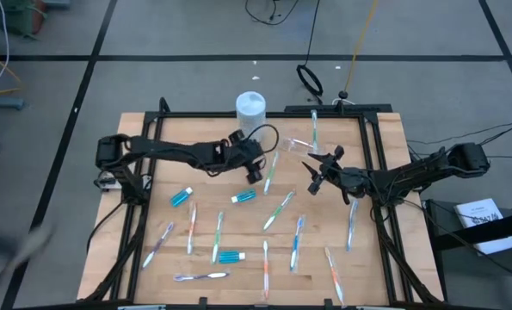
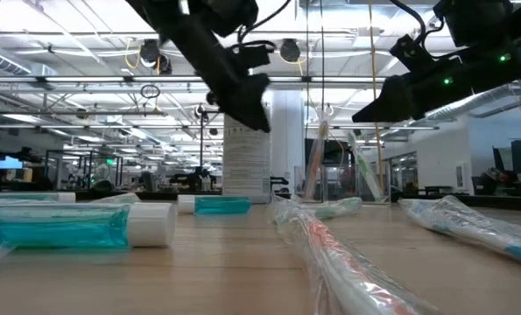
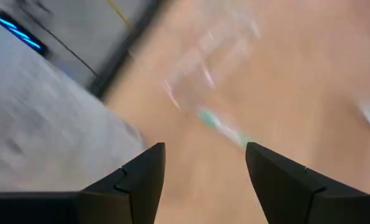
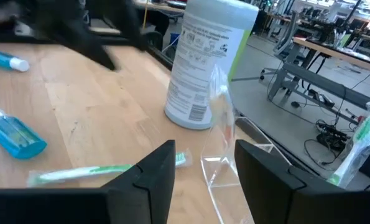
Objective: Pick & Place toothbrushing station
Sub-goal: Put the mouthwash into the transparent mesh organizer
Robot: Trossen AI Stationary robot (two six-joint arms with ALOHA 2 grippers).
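Several slim toothbrushes in clear wrappers (image 1: pixel 279 209) lie scattered over the wooden table, with small blue mouthwash bottles (image 1: pixel 181 197) (image 1: pixel 244 197) (image 1: pixel 231 257) among them. A clear plastic cup (image 1: pixel 294 145) sits near the far edge beside a white canister (image 1: pixel 249 108). My left gripper (image 1: pixel 254 168) is open and empty above a green toothbrush (image 3: pixel 222 127). My right gripper (image 1: pixel 314 176) is open and empty, raised above the table (image 2: pixel 391 96) and pointing at the cup (image 4: pixel 225 143).
The white canister (image 4: pixel 209 62) stands to the left of the cup. A green toothbrush (image 4: pixel 104 171) and a blue bottle (image 4: pixel 13 134) lie near my right gripper. Black frame rails (image 1: pixel 372 146) run along the table's sides. The two grippers are close together at the table's far middle.
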